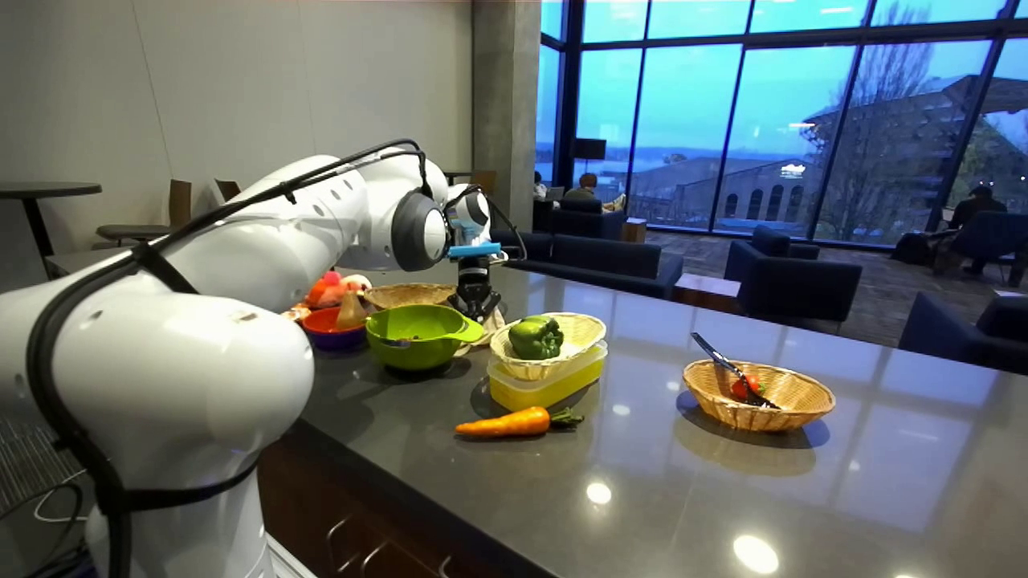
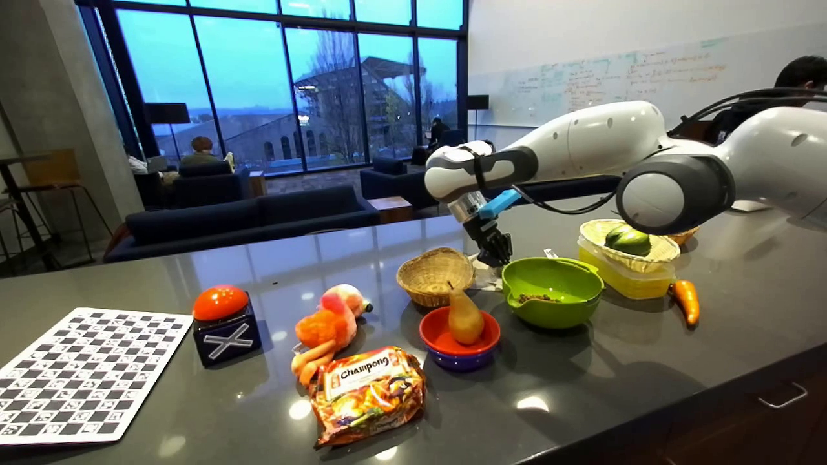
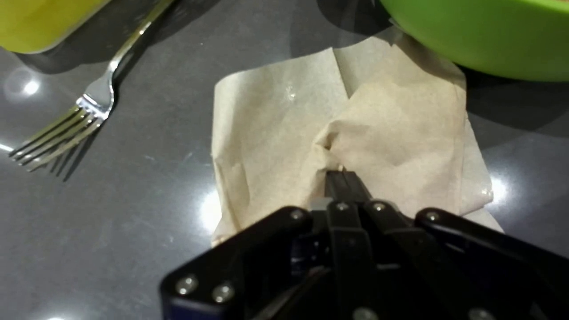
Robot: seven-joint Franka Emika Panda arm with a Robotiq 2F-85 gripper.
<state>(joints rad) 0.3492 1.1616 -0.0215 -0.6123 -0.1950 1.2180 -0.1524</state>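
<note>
Tightly clenched, the hand point(image 3: 341, 175) touches a creased beige napkin point(image 3: 391, 120); whether it pinches a fold is unclear.

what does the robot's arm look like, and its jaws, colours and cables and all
The glossy white, rounded robot arm has dark grey joint rings and a thick black cable bundle strapped along it with black bands. A bright blue bar-shaped piece sits above the black, slim, angular jaws, whose links carry round silvery screw heads.

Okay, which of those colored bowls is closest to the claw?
The green bowl, the largest, beside the brown cloth under the claw. The red bowl holding the pear, and the purple bowl beneath it, stand farther off.
</note>
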